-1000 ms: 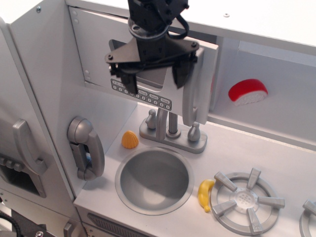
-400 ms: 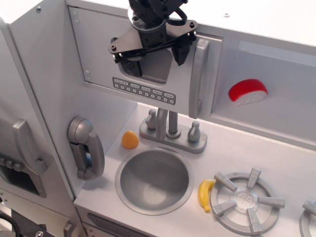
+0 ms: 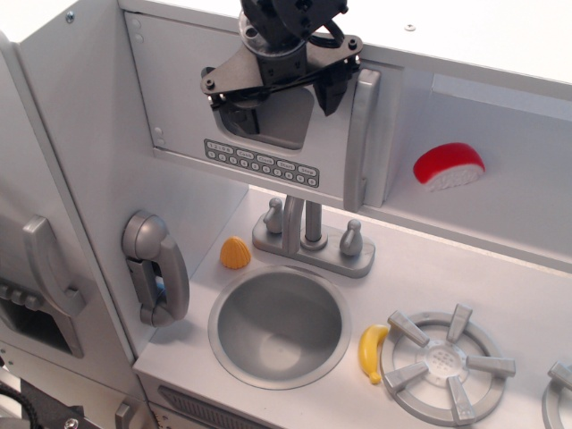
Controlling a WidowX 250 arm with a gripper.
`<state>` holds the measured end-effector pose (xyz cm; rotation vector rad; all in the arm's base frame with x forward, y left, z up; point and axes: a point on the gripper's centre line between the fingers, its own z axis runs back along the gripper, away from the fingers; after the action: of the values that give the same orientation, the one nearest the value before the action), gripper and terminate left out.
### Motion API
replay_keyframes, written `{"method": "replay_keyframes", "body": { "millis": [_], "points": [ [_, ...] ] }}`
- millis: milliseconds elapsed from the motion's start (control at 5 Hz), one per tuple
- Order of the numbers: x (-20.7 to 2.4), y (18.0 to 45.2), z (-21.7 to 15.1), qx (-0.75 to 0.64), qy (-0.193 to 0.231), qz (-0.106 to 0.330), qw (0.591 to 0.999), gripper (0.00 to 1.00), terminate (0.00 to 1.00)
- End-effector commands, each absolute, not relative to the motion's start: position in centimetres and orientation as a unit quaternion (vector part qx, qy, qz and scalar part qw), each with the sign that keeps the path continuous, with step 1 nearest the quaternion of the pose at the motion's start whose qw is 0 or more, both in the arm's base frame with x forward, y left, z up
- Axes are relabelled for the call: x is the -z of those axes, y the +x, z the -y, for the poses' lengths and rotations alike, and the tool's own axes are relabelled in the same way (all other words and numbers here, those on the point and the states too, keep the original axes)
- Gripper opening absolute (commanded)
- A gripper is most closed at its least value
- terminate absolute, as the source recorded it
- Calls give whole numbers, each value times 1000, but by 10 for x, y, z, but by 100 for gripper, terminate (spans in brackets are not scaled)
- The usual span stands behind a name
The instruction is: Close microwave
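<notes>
The microwave [image 3: 179,98] is the white compartment at the top of the toy kitchen. Its white door lies flat against the front, with a dark grey window [image 3: 284,125], a grey button strip [image 3: 261,163] and a tall grey handle [image 3: 357,138] on its right edge. My black gripper [image 3: 280,100] hangs in front of the window, just left of the handle. Its fingers [image 3: 329,92] are spread apart and hold nothing; they stand close to the door face.
Below the microwave are a grey faucet [image 3: 311,234], a round sink [image 3: 279,325], an orange toy [image 3: 235,253] and a yellow banana [image 3: 372,351]. A grey phone handset [image 3: 156,268] hangs at left. A burner [image 3: 442,362] is at right. A red-and-white toy [image 3: 448,166] sits on the back shelf.
The door swung from partly open to flat against the microwave front. My gripper moved up and back with it and has stayed open.
</notes>
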<state>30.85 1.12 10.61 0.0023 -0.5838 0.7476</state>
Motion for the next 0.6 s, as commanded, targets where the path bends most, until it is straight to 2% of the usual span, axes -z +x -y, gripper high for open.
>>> {"method": "replay_keyframes", "body": {
  "millis": [0, 200, 400],
  "points": [
    [-107, 243, -25, -327, 26, 156, 932, 100, 0],
    [-102, 212, -26, -291, 28, 106, 950, 100, 0],
    [-102, 212, -26, -291, 28, 106, 950, 100, 0]
  ]
}}
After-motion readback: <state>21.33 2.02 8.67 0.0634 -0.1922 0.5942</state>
